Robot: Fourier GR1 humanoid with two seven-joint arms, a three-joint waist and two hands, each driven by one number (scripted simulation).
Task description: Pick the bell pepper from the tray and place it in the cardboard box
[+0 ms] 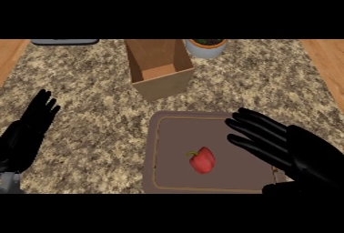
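Hands enter nearest us: our right hand (pixel 306 152), flat and spread wide, is above the right side of the tray (pixel 174 134), holding nothing; our left hand (pixel 30 127) rests open at the left edge. The red bell pepper (pixel 203 160) lies on the tray. Beyond stands the open cardboard box (pixel 161 68), a potted plant (pixel 206 47) just beside it.

My desk (pixel 87 104) is speckled stone, grainy-looking, with smooth wood (pixel 324 54) at its sides. The box (pixel 164 84) is plain matt cardboard. The tray (pixel 168 132) looks smooth and matt, the bell pepper (pixel 203 160) glossy red. My right robot hand (pixel 302 152) is smooth black with a faint sheen.
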